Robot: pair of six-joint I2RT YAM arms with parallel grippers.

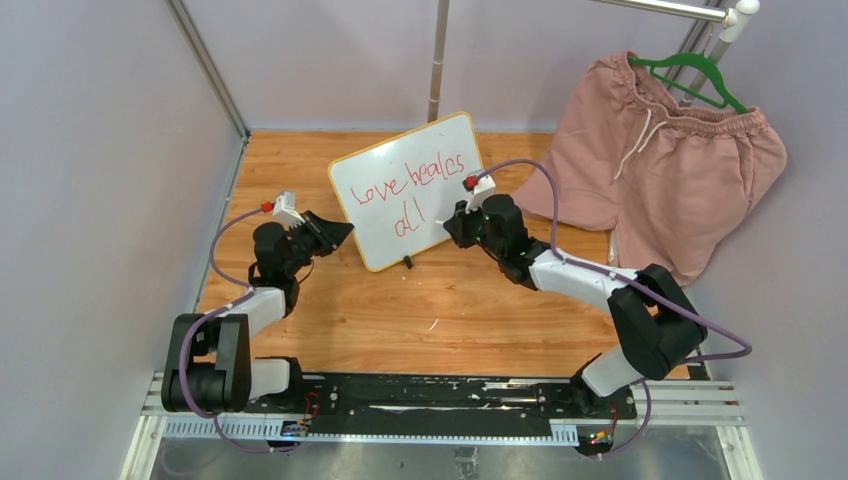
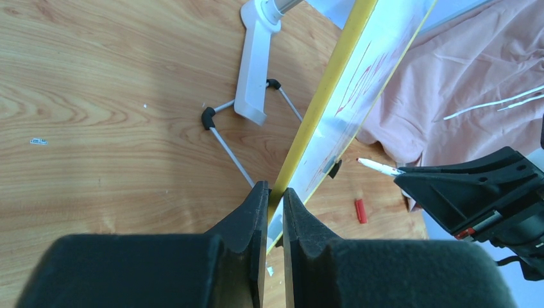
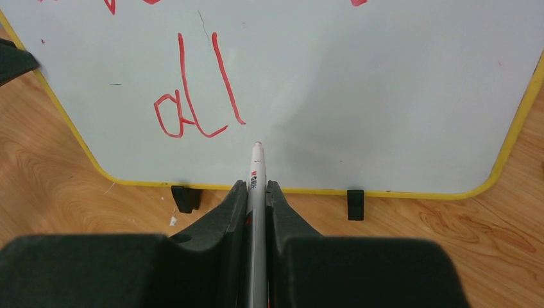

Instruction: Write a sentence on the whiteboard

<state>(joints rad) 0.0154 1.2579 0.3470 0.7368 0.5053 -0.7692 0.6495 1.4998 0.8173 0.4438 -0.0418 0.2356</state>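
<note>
The whiteboard [image 1: 440, 150] stands tilted on the wooden table, yellow frame, two black feet. The sentence [image 1: 415, 185] reads "love heales all" in red, in two lines; "all" also shows in the right wrist view [image 3: 192, 109]. My left gripper [image 2: 275, 190] is shut on the whiteboard's left edge [image 2: 308, 128]. My right gripper [image 3: 256, 186] is shut on a white marker [image 3: 256, 173], its tip at the board surface just right of "all". The marker also shows in the left wrist view [image 2: 380, 167].
Pink shorts [image 1: 670, 160] hang on a green hanger [image 1: 700, 75] at the back right. A red marker cap [image 2: 361, 210] lies on the table in front of the board. A white stand base [image 2: 255, 64] with a wire foot [image 2: 221, 138] sits behind the board.
</note>
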